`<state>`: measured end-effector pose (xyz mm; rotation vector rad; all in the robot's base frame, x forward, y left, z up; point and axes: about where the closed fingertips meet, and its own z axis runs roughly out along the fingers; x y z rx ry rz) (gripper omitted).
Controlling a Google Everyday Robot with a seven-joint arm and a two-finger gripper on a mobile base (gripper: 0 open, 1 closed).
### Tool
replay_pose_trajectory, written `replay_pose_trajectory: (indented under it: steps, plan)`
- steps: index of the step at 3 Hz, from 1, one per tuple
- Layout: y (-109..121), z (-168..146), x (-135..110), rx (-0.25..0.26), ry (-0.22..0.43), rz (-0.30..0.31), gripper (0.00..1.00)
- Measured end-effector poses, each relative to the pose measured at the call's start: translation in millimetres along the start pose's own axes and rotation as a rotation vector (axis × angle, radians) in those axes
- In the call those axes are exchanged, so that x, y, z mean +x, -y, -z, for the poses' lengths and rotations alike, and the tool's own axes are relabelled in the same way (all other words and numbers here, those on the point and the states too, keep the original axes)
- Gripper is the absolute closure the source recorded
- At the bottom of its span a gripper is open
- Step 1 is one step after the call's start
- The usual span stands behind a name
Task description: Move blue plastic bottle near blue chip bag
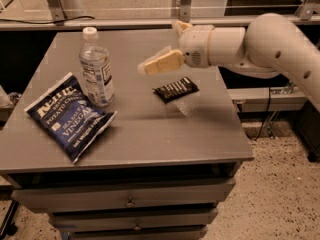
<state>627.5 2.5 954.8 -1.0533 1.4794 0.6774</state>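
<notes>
The blue plastic bottle (96, 68), clear with a white cap and a white-and-blue label, stands upright on the grey table (150, 129), touching or just beside the top right edge of the blue chip bag (67, 116). The bag lies flat at the table's left front. My gripper (159, 48) hangs above the table's middle, to the right of the bottle and well apart from it, open and empty. One cream finger (162, 63) points left; the other finger (180, 26) shows behind it.
A small black snack wrapper (175, 89) lies on the table under and just right of the gripper. My white arm (270, 39) reaches in from the right. A metal rail (150, 21) runs behind the table. Drawers (127, 201) sit below.
</notes>
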Motion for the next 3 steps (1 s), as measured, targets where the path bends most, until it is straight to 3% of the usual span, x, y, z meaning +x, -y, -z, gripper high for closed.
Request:
replay_pose_trajectory:
  steps: [1,2,3]
  plan:
    - [43,81,-7,0.105,-0.031,0.05,0.0]
    - [64,140,-15,0.225,-0.052,0.02,0.0]
    - [65,141,-16,0.232,-0.051,0.015,0.0]
